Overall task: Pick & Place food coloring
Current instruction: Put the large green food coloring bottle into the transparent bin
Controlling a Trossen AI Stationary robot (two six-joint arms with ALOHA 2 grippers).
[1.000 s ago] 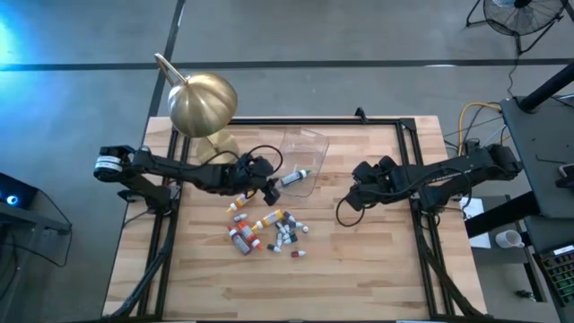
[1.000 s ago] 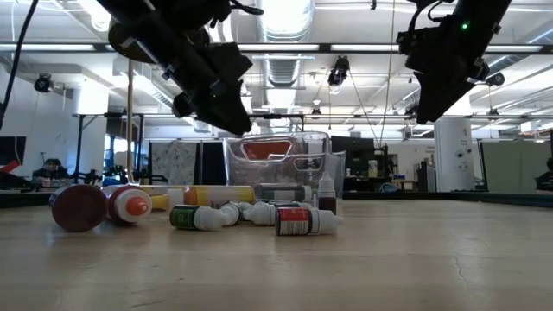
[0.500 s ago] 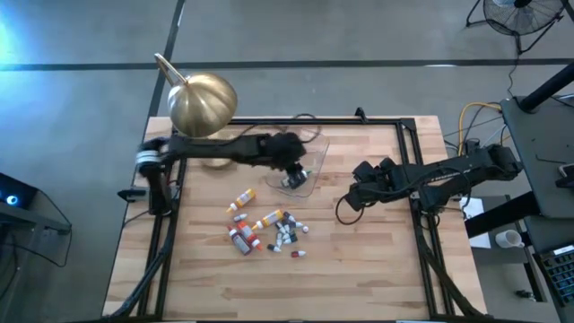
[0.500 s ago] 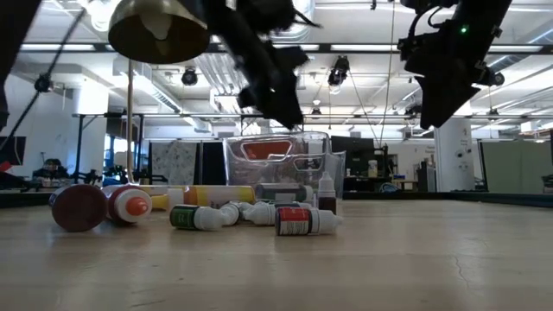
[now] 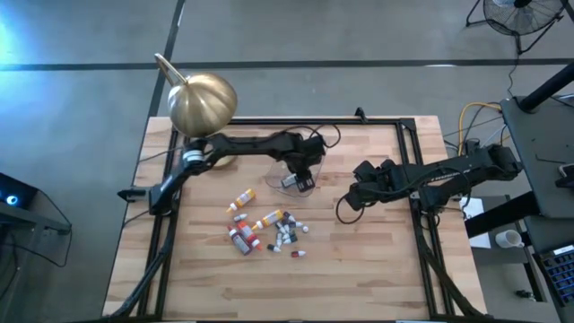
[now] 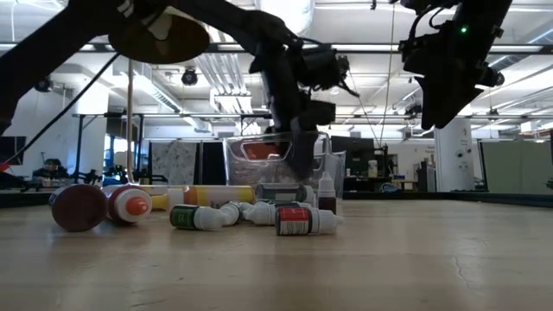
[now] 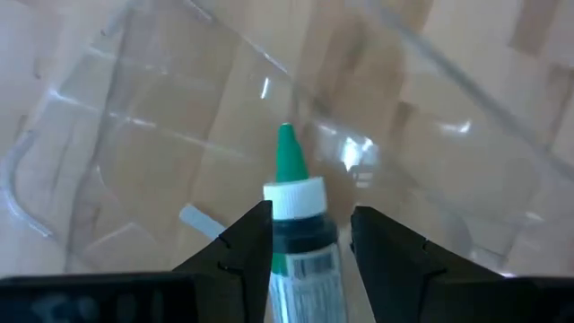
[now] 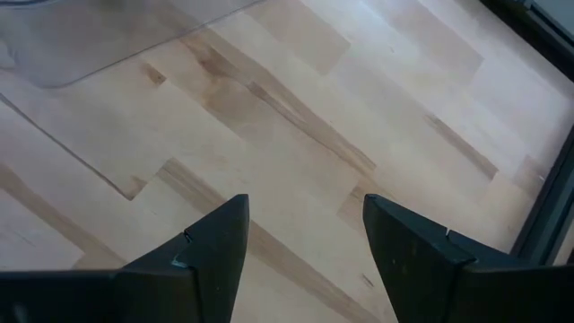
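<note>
From above, the left end effector [image 5: 303,176] reaches over the clear plastic tub [image 5: 300,152] on the wooden tabletop [image 5: 359,260], while loose food coloring bottles [image 5: 269,231] lie scattered nearer the front edge, below a brass dome lamp [image 5: 203,103], and the right end effector [image 5: 356,199] waits over bare wood well to the side. At tabletop height the bottles [image 6: 298,221] lie on their sides before the tub [image 6: 276,164], the left arm hanging over it. The left wrist view shows the left end effector [image 7: 309,235] part open over a green-tipped bottle [image 7: 296,224] on the tub's clear floor [image 7: 134,135]; the right wrist view shows the right end effector [image 8: 305,235] spread wide and empty.
</note>
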